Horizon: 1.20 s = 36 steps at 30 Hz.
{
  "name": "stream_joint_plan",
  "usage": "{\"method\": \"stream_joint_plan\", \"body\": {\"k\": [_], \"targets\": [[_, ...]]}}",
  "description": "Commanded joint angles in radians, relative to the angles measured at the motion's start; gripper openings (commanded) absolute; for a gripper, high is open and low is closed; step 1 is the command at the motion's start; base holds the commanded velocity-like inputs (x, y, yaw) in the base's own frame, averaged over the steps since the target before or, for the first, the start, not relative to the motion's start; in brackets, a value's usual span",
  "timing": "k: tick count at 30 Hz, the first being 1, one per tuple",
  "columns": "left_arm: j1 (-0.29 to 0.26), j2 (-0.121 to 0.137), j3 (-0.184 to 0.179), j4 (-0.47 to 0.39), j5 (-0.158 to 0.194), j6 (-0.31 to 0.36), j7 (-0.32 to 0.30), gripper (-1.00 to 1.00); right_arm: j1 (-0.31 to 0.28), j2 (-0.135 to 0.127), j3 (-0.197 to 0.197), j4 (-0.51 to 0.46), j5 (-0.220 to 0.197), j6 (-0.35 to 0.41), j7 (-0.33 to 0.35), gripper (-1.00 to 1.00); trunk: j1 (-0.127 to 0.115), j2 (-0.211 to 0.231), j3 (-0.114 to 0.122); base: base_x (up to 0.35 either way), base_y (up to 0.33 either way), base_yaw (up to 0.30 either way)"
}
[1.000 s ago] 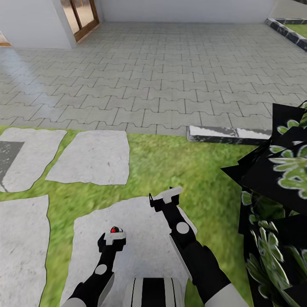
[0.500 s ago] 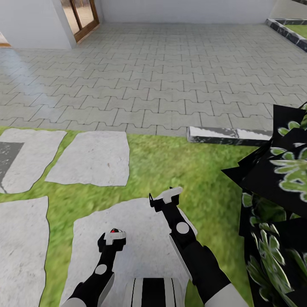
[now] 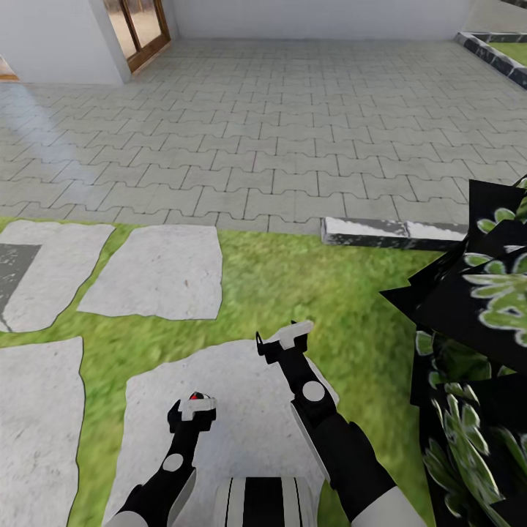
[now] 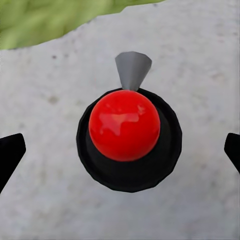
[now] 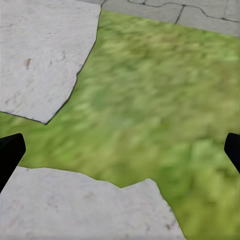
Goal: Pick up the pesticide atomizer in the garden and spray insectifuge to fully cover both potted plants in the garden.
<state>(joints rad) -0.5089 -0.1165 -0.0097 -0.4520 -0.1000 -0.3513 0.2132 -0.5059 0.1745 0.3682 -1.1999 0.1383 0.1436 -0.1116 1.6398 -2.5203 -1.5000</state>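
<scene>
A wide stretch of grey interlocking paving (image 3: 293,132) fills the far half of the head view, with a white house wall (image 3: 58,44) and a wood-framed door (image 3: 139,29) at its far left corner. Nearer lies the lawn (image 3: 307,293) of the garden, set with big pale flagstones (image 3: 157,271). A dark leafy plant (image 3: 476,351) with pale-edged green leaves crowds the right edge, and a short stone kerb (image 3: 388,230) lies where lawn meets paving.

Both arms reach forward over the nearest flagstone. The right pincer (image 3: 284,341) hangs above the lawn, its fingertips (image 5: 11,152) well apart with nothing between them. The left pincer (image 3: 193,407) sits lower and nearer; its tips (image 4: 11,152) stand wide on either side of a red ball on a black round base (image 4: 126,131), and whether they grip it cannot be told.
</scene>
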Motion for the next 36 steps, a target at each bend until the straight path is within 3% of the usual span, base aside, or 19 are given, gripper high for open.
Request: {"method": "stream_joint_plan", "body": {"k": [1, 36], "targets": [[0.000, 0.000, -0.001, 0.001, -0.010, -0.002, 0.009, 1.00, 0.000, 0.000, 0.002, -0.001, 0.010, 0.008, -0.005, 1.00, 0.000, 0.000, -0.001, 0.000, 0.000, 0.000], [0.000, 0.001, -0.001, 0.001, -0.010, -0.008, 0.008, 1.00, 0.000, 0.000, 0.002, 0.000, 0.010, 0.008, -0.005, 1.00, 0.000, 0.000, 0.007, 0.000, 0.000, 0.000]]}}
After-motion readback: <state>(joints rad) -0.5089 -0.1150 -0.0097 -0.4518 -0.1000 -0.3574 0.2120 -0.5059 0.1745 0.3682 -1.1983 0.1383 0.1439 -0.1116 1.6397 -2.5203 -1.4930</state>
